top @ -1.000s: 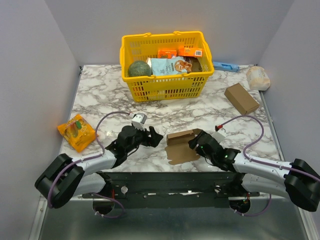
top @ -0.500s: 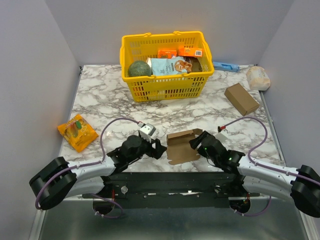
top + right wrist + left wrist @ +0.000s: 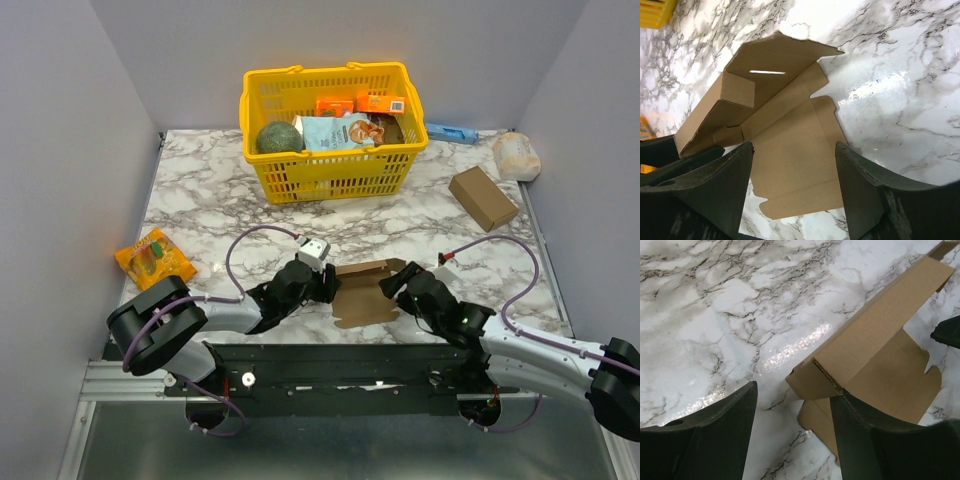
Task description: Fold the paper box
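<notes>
**Paper box** (image 3: 362, 302): thin brown cardboard, partly folded. It lies on the marble table (image 3: 200, 190) close to the near edge, between the two grippers. The far wall is raised and the near panel is flat on the marble.

**Left gripper** (image 3: 327, 287): at the box's left edge, jaws apart, nothing clamped.

**Right gripper** (image 3: 392, 284): at the box's right edge, jaws wide, holding nothing.

**Open room:** bare marble runs from the box to the yellow basket (image 3: 330, 172) at the far side. Little table is left between the box and the near edge. The brown carton (image 3: 483, 197) lies well apart, near the right edge. The orange snack packet (image 3: 153, 263) lies at the left edge.

**Left wrist view only:** the end corner of the raised wall, cut edge showing, sits in the gap between the left fingers (image 3: 705, 440) (the right-hand one looks to meet the cardboard, but I cannot tell).

**Right wrist view only:** an upright flap carries a narrow slot (image 3: 767, 72), and the flat panel has a notch in its edge. The right fingers (image 3: 880, 200) straddle that panel.

**Top view only:**
- In the basket: a dark green round item (image 3: 278, 138), a pale snack bag (image 3: 338, 131) and orange cartons (image 3: 380, 101).
- Behind the basket, right: a blue packet (image 3: 452, 133).
- Far right corner: a pale bag (image 3: 516, 155).
</notes>
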Motion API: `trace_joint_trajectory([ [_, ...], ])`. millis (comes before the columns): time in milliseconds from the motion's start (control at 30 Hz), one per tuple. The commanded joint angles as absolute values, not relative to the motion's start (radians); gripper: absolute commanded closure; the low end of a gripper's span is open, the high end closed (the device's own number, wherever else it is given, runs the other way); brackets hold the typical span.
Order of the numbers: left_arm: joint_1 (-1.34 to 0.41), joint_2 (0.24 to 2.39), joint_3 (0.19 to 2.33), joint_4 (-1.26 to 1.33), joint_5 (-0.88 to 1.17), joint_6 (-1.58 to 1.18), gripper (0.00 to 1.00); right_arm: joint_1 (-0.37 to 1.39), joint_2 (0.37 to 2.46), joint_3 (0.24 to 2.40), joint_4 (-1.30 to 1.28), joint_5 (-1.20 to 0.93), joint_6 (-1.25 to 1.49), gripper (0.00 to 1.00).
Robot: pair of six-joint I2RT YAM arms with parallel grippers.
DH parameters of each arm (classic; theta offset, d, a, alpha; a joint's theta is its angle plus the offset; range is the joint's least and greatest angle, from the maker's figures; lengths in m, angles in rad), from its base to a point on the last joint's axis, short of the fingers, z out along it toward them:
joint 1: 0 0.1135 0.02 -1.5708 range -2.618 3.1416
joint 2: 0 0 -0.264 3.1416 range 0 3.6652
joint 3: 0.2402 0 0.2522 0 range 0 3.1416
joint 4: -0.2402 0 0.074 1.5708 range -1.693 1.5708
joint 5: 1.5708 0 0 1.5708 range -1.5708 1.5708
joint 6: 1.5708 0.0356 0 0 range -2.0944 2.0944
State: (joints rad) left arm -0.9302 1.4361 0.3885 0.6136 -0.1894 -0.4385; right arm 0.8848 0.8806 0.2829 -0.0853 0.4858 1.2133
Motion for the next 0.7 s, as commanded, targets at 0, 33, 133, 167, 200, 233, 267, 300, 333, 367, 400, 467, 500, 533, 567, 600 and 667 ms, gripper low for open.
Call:
trace_joint_trajectory([
  [0, -0.936, 1.463, 0.428, 0.664, -0.252, -0.446, 0.41, 0.888, 0.861, 0.264, -0.109, 0.505, 1.209, 0.25],
  [33, -0.936, 1.474, 0.434, 0.661, -0.255, -0.448, 0.44, 0.890, 0.861, 0.264, -0.110, 0.505, 1.212, 0.25],
  [133, -0.936, 1.480, 0.445, 0.637, -0.291, -0.463, 0.51, 0.888, 0.864, 0.264, -0.110, 0.505, 1.215, 0.25],
  [167, -0.936, 1.482, 0.448, 0.634, -0.302, -0.468, 0.52, 0.888, 0.868, 0.265, -0.110, 0.506, 1.215, 0.25],
  [200, -0.937, 1.483, 0.449, 0.629, -0.316, -0.469, 0.52, 0.888, 0.870, 0.265, -0.110, 0.506, 1.216, 0.25],
  [233, -0.939, 1.486, 0.452, 0.629, -0.321, -0.469, 0.52, 0.890, 0.873, 0.267, -0.110, 0.506, 1.216, 0.25],
  [267, -0.937, 1.489, 0.457, 0.629, -0.322, -0.466, 0.52, 0.888, 0.876, 0.268, -0.109, 0.505, 1.216, 0.25],
  [300, -0.939, 1.494, 0.460, 0.630, -0.322, -0.463, 0.52, 0.890, 0.885, 0.273, -0.109, 0.503, 1.216, 0.26],
  [333, -0.940, 1.506, 0.471, 0.629, -0.319, -0.456, 0.52, 0.890, 0.888, 0.272, -0.107, 0.502, 1.216, 0.26],
  [367, -0.940, 1.512, 0.475, 0.627, -0.319, -0.451, 0.52, 0.890, 0.891, 0.275, -0.106, 0.499, 1.216, 0.25],
  [400, -0.942, 1.517, 0.482, 0.624, -0.316, -0.448, 0.51, 0.888, 0.897, 0.276, -0.106, 0.496, 1.218, 0.26],
  [467, -0.942, 1.529, 0.488, 0.624, -0.314, -0.443, 0.50, 0.888, 0.899, 0.276, -0.107, 0.494, 1.221, 0.26],
  [500, -0.942, 1.529, 0.489, 0.627, -0.311, -0.442, 0.50, 0.890, 0.897, 0.275, -0.106, 0.492, 1.223, 0.26],
  [533, -0.943, 1.532, 0.491, 0.630, -0.308, -0.437, 0.50, 0.890, 0.896, 0.273, -0.106, 0.494, 1.226, 0.26],
  [567, -0.943, 1.535, 0.491, 0.634, -0.302, -0.431, 0.49, 0.890, 0.893, 0.272, -0.106, 0.492, 1.226, 0.26],
  [600, -0.943, 1.537, 0.492, 0.637, -0.301, -0.430, 0.49, 0.888, 0.890, 0.270, -0.104, 0.494, 1.226, 0.26],
  [667, -0.943, 1.540, 0.497, 0.640, -0.302, -0.423, 0.50, 0.890, 0.884, 0.265, -0.103, 0.494, 1.229, 0.26],
])
